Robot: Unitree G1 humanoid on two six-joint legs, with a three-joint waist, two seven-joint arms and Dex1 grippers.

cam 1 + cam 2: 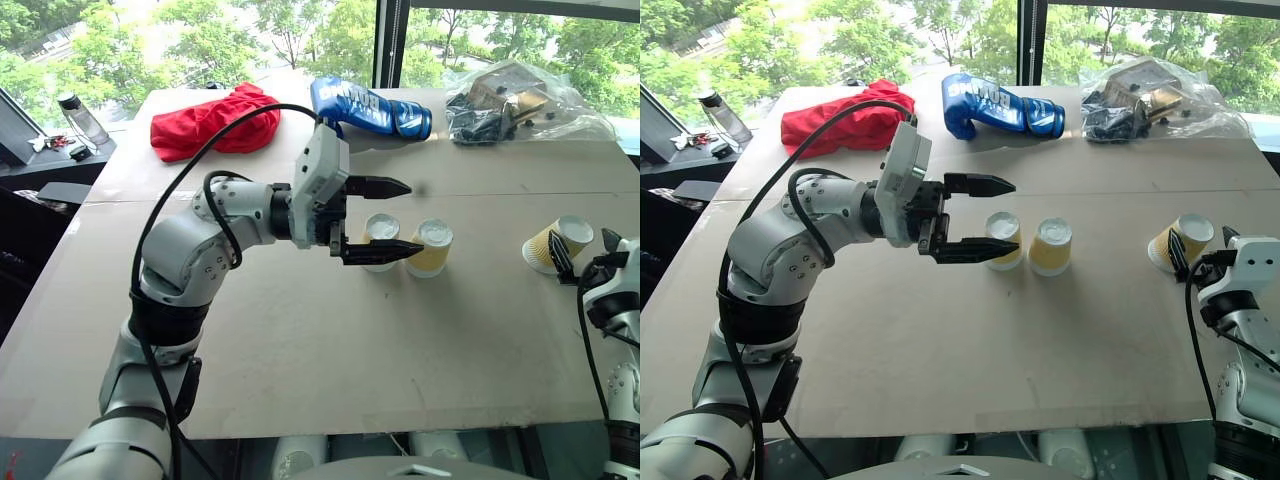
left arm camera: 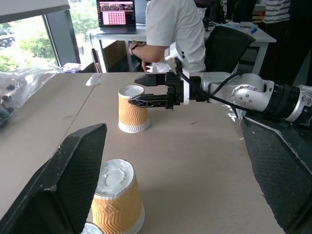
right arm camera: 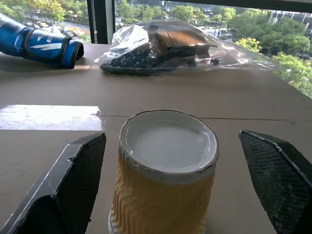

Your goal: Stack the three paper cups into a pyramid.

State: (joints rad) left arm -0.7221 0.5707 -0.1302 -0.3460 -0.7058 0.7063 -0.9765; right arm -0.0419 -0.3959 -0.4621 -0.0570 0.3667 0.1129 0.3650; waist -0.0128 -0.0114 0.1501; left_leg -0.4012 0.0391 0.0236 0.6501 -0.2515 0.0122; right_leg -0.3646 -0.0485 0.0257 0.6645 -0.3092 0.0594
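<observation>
Paper cup (image 3: pixel 165 170) stood upturned between right claw (image 3: pixel 175 195) spread fingers, ungrasped; left claw (image 1: pixel 385 220) released. Seemed light, crushable; best pinched gently mid-wall.

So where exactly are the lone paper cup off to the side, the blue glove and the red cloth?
Lone paper cup (image 3: pixel 165 170): right wrist view, on its ribbed yellow side.
Blue glove (image 1: pixel 365 107): left eye view, on the middle of its body.
Red cloth (image 1: pixel 212 122): left eye view, on the centre of the crumpled fabric.
</observation>
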